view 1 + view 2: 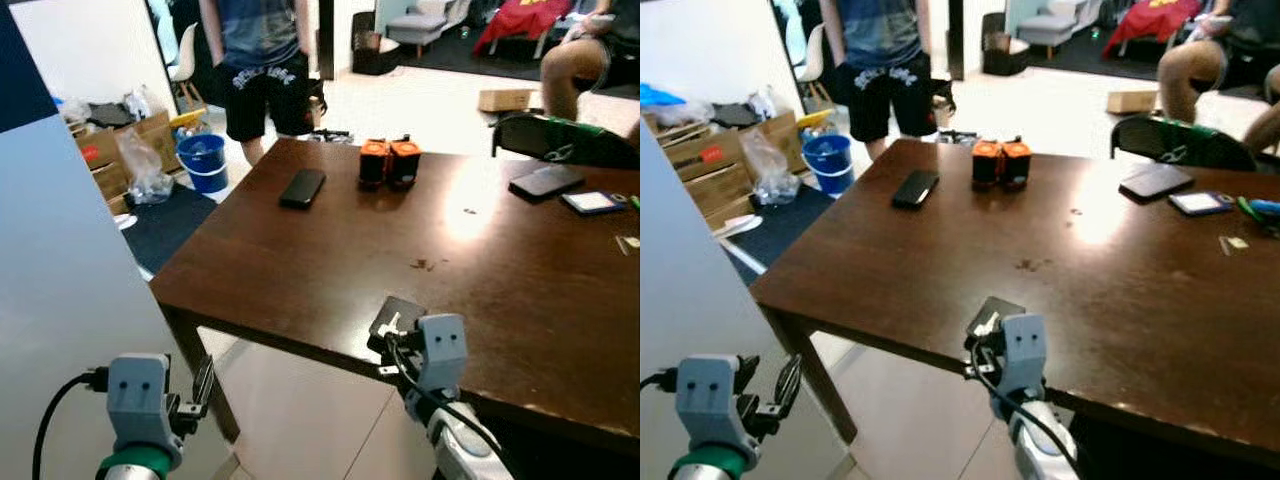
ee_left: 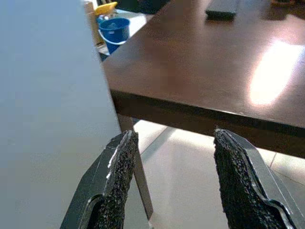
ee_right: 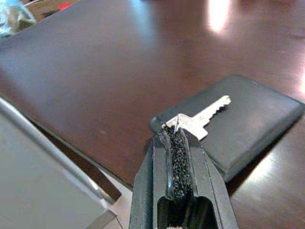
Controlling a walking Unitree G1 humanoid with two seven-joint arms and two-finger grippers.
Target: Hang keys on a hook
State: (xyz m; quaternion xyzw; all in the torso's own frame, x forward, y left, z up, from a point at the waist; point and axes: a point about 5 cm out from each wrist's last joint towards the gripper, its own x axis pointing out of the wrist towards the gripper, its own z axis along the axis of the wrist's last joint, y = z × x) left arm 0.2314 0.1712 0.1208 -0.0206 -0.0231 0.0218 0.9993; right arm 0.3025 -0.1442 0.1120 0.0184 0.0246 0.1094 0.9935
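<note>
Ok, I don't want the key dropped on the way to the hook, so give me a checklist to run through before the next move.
1. Right gripper shut on the key: ok, fingers pressed together at the key's ring end.
2. Grip secure: cannot tell, only the very tip pinches it.
3. Key lifted off the black pad: ok, the key is held up clear of the pad, at the near edge of the table.
4. Left gripper free: ok, open, holding nothing, low beside the white panel.
5. Hook located: cannot tell.
6. Surroundings safe: cannot tell, a person stands past the table's far end.
</note>
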